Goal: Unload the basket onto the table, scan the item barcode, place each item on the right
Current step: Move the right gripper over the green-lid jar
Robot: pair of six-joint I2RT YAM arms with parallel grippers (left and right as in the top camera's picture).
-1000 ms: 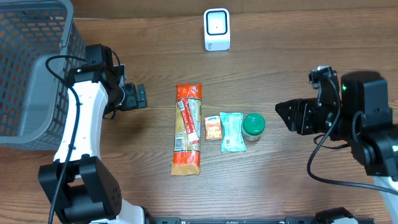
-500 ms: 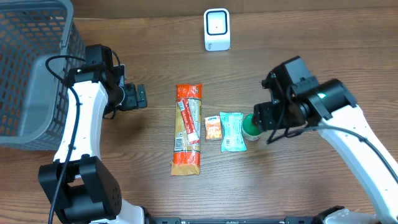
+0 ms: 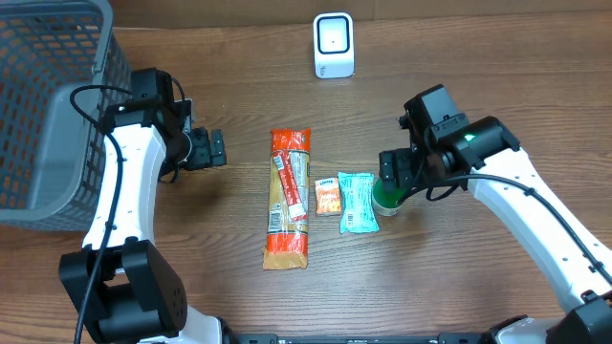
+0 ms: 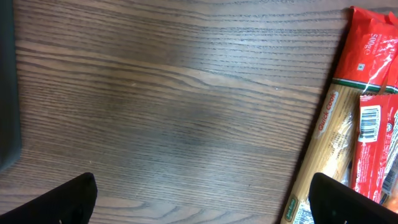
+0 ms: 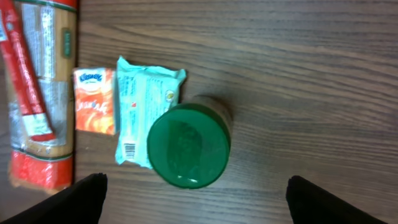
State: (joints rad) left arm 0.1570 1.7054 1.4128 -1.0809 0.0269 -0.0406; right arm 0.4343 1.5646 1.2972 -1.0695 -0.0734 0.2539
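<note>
Though poised directly over the green-lidded jar (image 3: 386, 200) at the right end of the row, grips nothing with the right hand (image 5: 200, 202), fingers wide apart either side of the lid. Holds the left hand (image 4: 208, 202) low over bare worktop (image 3: 478, 76) left of the long pasta packet (image 3: 288, 199), likewise spread wide and empty. Counts on the worktop: one jar, one pale green pack (image 3: 357, 203), one orange sachet (image 3: 328, 196), one pasta packet, one white scanner (image 3: 334, 45) at the far edge, and one grey basket (image 3: 38, 115) at left.

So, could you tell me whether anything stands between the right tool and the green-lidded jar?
Nothing visible does. The right tool hangs open directly above the green-lidded jar; the teal packet merely lies close beside the jar, not over it.
</note>
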